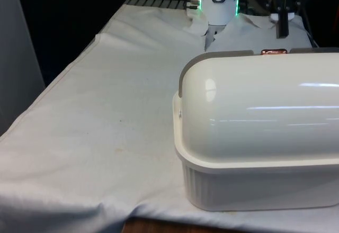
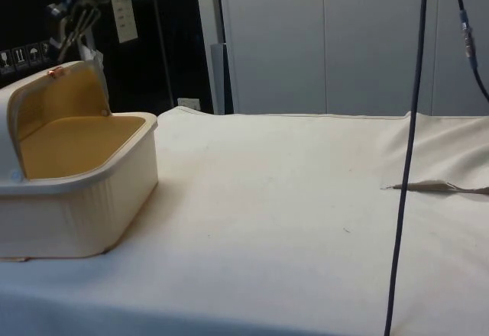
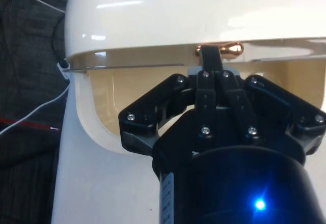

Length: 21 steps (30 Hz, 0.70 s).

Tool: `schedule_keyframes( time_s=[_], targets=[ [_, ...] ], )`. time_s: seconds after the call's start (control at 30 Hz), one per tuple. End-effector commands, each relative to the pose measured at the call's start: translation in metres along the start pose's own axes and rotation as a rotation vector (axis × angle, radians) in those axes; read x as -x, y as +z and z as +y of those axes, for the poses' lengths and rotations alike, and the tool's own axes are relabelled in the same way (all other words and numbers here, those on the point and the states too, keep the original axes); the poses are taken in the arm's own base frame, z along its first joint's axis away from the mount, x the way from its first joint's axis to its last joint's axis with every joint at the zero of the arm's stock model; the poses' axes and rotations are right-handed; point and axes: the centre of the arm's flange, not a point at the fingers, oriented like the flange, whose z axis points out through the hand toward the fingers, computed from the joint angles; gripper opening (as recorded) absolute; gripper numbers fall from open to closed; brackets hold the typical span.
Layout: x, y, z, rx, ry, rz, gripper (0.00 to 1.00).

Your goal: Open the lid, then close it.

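In the front view, a cream bread box (image 1: 254, 164) stands on the white table (image 1: 95, 137) at the front view's right, with its back to the camera. Its rounded lid (image 1: 254, 111) is rolled up, and a small copper handle (image 1: 274, 52) shows at the top edge of the lid. The end effector (image 1: 283, 26) hangs just behind this handle.

In the side view, the bread box (image 2: 76, 206) sits at one end of the table (image 2: 306, 214). The lid (image 2: 46, 103) is raised, so the tan inside of the box is open to see. The copper handle (image 2: 55, 71) is at the top of the lid, and the end effector (image 2: 72, 34) is just above it.

In the wrist view, the end effector (image 3: 211, 63) has its two fingers (image 3: 210, 60) pressed together, with the tips near the copper handle (image 3: 226, 49) but not touching it. They are closed on nothing. The lid (image 3: 204, 15) curves over the opening of the bread box (image 3: 89, 127).
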Motion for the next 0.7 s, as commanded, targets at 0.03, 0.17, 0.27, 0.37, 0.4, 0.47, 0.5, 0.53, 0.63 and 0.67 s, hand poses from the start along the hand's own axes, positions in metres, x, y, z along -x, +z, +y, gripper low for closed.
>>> schedule_keyframes(
  time_s=[0.03,0.17,0.27,0.37,0.4,0.47,0.5,0.53,0.63,0.67],
  targets=[
    [-0.004,-0.005,0.004,0.012,0.001,0.006,0.00],
    [-0.011,-0.013,0.004,0.012,-0.001,0.020,0.00],
    [-0.015,-0.018,0.004,0.012,-0.002,0.028,0.00],
    [-0.022,-0.026,0.004,0.011,-0.003,0.043,0.00],
    [-0.024,-0.028,0.004,0.012,-0.003,0.048,0.00],
    [-0.028,-0.033,0.005,0.013,-0.007,0.057,0.00],
    [-0.027,-0.031,0.000,-0.001,-0.006,0.062,0.00],
    [-0.030,-0.035,0.004,0.013,-0.007,0.060,0.00],
    [-0.034,-0.040,0.005,0.015,-0.012,0.069,0.00],
    [-0.036,-0.042,0.006,0.016,-0.013,0.072,0.00]
  ],
)
